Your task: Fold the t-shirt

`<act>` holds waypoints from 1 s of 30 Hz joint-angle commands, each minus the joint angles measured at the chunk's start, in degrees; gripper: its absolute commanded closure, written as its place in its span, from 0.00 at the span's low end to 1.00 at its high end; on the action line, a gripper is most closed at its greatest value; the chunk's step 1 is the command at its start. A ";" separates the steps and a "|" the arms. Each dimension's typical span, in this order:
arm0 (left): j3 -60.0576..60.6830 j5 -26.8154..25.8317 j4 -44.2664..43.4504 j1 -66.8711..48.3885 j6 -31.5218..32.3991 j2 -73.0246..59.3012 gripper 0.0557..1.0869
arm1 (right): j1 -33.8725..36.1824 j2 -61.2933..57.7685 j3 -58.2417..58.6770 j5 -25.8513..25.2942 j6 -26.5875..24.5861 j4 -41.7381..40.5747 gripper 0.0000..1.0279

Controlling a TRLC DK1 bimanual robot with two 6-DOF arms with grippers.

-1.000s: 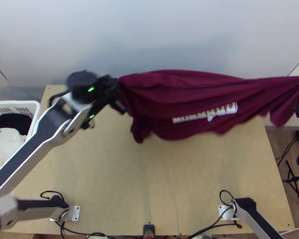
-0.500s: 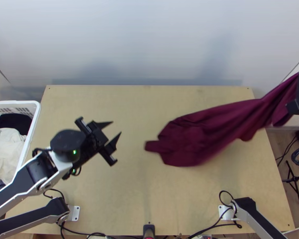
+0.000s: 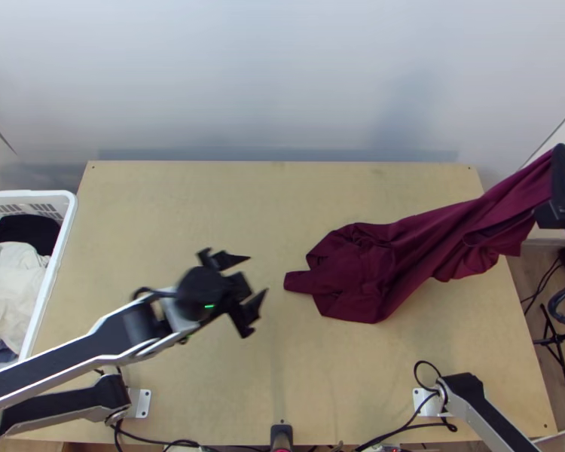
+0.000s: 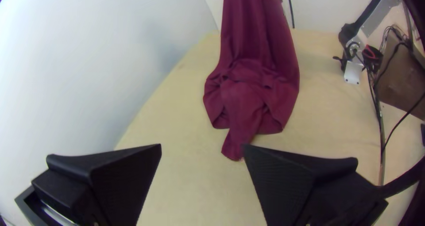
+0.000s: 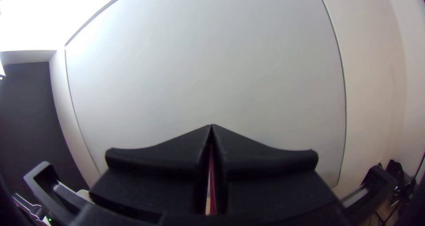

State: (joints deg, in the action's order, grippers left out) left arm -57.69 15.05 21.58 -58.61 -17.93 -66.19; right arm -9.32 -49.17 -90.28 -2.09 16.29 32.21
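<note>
Over the table [image 3: 207, 203], clamping one end of the t-shirt [image 3: 358, 271] in the right gripper [image 5: 211, 126], with the left gripper [image 4: 202, 145] open, empty, and spreading and folding seemingly left.

We look steeply down from high over the table's [image 3: 192, 203] near edge, facing twelve o'clock. From closer in, our left wrist view faces three o'clock across the wood, sharing the t-shirt [image 3: 358, 279] with the top view; our right wrist view faces an upright pale panel [image 5: 208, 75].
</note>
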 commanded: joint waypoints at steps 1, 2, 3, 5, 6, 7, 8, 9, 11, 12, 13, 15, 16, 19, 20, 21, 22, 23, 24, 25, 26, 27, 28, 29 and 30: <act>-5.24 -0.02 -3.92 -2.56 0.71 -16.34 0.06 | -0.08 1.71 0.46 0.07 -0.03 1.63 0.97; -6.82 -0.02 -5.24 -2.65 1.50 -18.88 0.06 | -0.08 2.15 0.46 0.07 -0.03 1.98 0.97; -8.75 -0.02 -5.32 -2.83 2.20 -21.43 0.06 | 0.01 2.50 0.63 0.07 -0.12 2.33 0.97; -11.92 -0.11 -5.68 -3.62 2.90 -25.74 0.05 | 0.01 3.29 0.98 0.07 -0.47 3.04 0.97; -13.76 -0.11 -6.03 -3.97 3.34 -27.67 0.05 | 0.01 3.73 1.25 0.07 -0.83 3.30 0.97; -15.52 -0.37 -6.03 -4.58 3.78 -29.61 0.05 | 0.01 4.26 1.60 -0.02 -1.00 3.39 0.97; -17.37 -0.81 -6.20 -4.94 4.49 -31.28 0.05 | 0.01 4.61 1.77 -0.02 -1.00 3.65 0.97; -19.21 -1.43 -6.11 -5.29 4.75 -32.95 0.05 | 0.09 4.78 1.86 -0.02 -1.00 3.92 0.97; -22.99 -2.57 -5.68 -5.99 5.72 -36.46 0.05 | 0.18 5.31 2.13 -0.02 -1.00 4.27 0.97; -25.01 -3.45 -4.88 -6.34 6.42 -38.04 0.05 | 0.27 5.49 2.13 -0.02 -1.00 4.36 0.97; -26.86 -4.33 -4.27 -6.52 7.21 -39.63 0.05 | 0.27 5.57 2.21 -0.02 -1.09 4.44 0.97; -30.02 -6.00 -2.86 -6.87 8.09 -42.53 0.05 | 0.36 5.75 2.30 0.07 -1.09 4.53 0.97; -31.25 -6.17 -2.86 -7.22 8.35 -43.85 0.05 | 0.45 5.84 2.30 0.07 -1.09 4.62 0.97; -33.89 -6.96 -2.51 -7.75 8.09 -47.45 0.05 | 0.62 6.01 2.30 0.07 -1.09 4.62 0.97; -34.59 -7.31 -2.51 -7.75 7.83 -48.50 0.05 | 0.71 6.01 2.30 0.07 -1.09 4.62 0.97; -35.47 -7.31 -2.78 -7.75 7.74 -49.73 0.05 | 0.80 6.10 2.30 0.07 -1.09 4.62 0.97; -36.70 -7.31 -2.78 -7.75 7.74 -50.96 0.05 | 0.80 6.19 2.30 0.07 -1.09 4.62 0.97; -37.76 -7.31 -2.78 -7.75 7.65 -52.11 0.05 | 0.97 6.19 2.30 0.07 -1.00 4.71 0.97; -38.64 -7.31 -3.04 -7.75 7.56 -53.34 0.05 | 1.06 6.19 2.30 0.07 -1.00 4.80 0.97; -39.87 -7.31 -3.13 -7.75 7.56 -54.48 0.05 | 1.06 6.28 2.30 0.07 -1.00 4.80 0.97; -41.01 -7.31 -3.21 -7.84 7.74 -55.45 0.05 | 1.15 6.28 2.30 0.07 -1.00 4.88 0.97; -42.24 -7.31 -3.21 -7.84 7.91 -56.50 0.05 | 1.15 6.28 2.30 0.07 -1.00 4.88 0.97; -43.65 -7.31 -3.21 -7.92 8.00 -57.64 0.05 | 1.15 6.36 2.30 0.07 -1.00 4.97 0.97; -44.70 -7.31 -3.13 -8.01 8.09 -58.52 0.05 | 1.15 6.36 2.30 0.07 -1.00 5.06 0.97; -45.76 -7.31 -3.13 -8.10 8.18 -59.40 0.05 | 1.15 6.36 2.30 0.07 -1.09 5.24 0.97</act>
State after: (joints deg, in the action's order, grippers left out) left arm -95.98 8.14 18.52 -66.17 -10.24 -118.52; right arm -8.38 -43.05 -88.03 -2.02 15.18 36.97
